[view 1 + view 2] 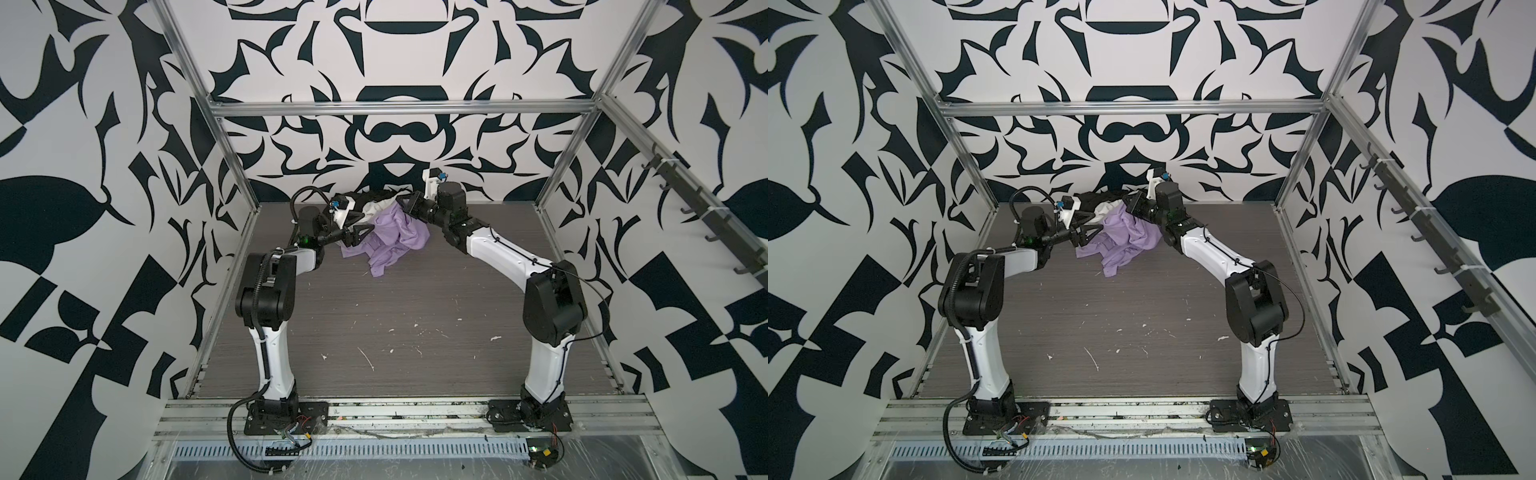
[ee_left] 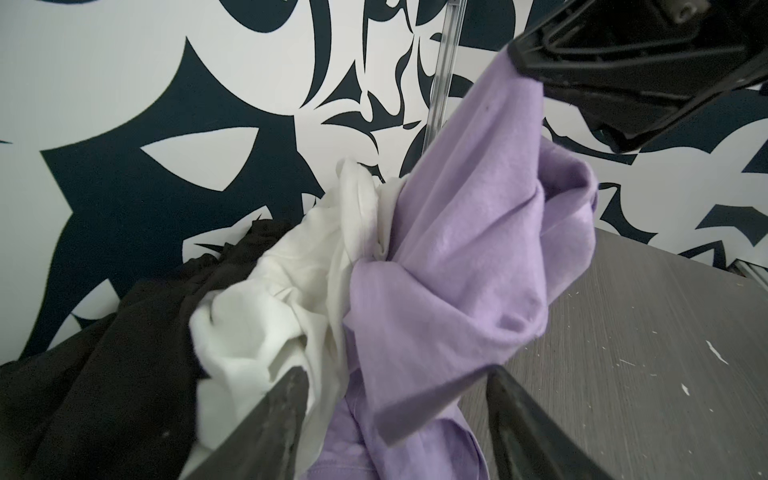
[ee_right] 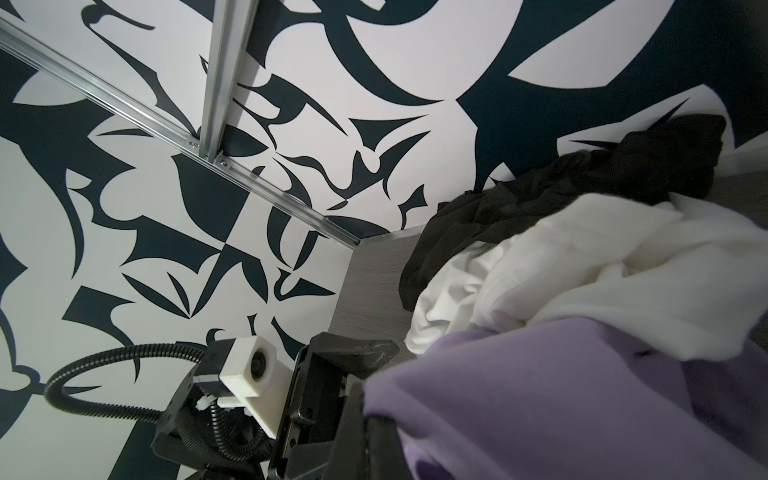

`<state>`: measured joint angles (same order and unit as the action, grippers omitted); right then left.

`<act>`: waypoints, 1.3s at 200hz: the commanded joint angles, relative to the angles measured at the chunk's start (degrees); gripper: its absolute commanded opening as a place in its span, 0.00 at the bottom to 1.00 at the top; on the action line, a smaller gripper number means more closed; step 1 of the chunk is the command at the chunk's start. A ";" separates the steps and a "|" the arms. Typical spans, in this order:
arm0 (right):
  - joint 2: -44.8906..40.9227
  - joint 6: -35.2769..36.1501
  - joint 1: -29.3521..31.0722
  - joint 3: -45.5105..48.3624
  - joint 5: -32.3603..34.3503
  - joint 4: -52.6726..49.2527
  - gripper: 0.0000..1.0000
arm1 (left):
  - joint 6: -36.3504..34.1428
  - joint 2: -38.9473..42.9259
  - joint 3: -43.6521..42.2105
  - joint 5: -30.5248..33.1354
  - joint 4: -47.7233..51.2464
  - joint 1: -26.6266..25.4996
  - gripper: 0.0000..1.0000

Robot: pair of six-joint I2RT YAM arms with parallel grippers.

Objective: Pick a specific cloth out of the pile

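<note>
Nearest us in both top views, we see the grey table (image 1: 374, 316) flecked with white across the lower middle. Above that, at frame centre, the lavender cloth (image 1: 395, 241) trails onto the table, its upper part lifted. The left gripper (image 1: 369, 223) stands with jaws spread at the cloth's left edge; in the left wrist view lavender and white folds lie between its fingers (image 2: 286, 403). The right gripper (image 2: 534, 68) is clamped on the cloth's top edge. Behind, the pile (image 1: 374, 204) of white cloth (image 2: 257, 324) and black cloth (image 2: 104, 365) sits against the patterned back wall (image 1: 399, 137).
</note>
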<state>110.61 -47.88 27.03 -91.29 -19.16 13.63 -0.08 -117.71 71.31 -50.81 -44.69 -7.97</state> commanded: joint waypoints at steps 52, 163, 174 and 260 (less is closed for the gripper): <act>-2.41 -0.49 -0.57 -1.24 -1.32 5.26 0.00 | -1.13 -1.82 2.53 -4.70 1.96 -1.60 0.57; -3.03 -0.84 -0.99 -0.96 -1.44 5.23 0.00 | -1.85 -0.75 1.03 -6.91 4.08 -2.43 0.22; -3.03 -0.86 -0.93 -0.91 -1.41 5.28 0.00 | -1.84 -0.47 0.70 -7.01 4.17 -2.41 0.17; -3.72 -0.74 -1.09 -0.39 -1.36 5.52 0.00 | -0.10 4.20 -1.82 -5.15 3.82 -2.41 0.00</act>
<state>110.61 -48.77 26.06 -91.26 -19.55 13.63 -0.34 -117.32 70.67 -56.07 -40.88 -10.41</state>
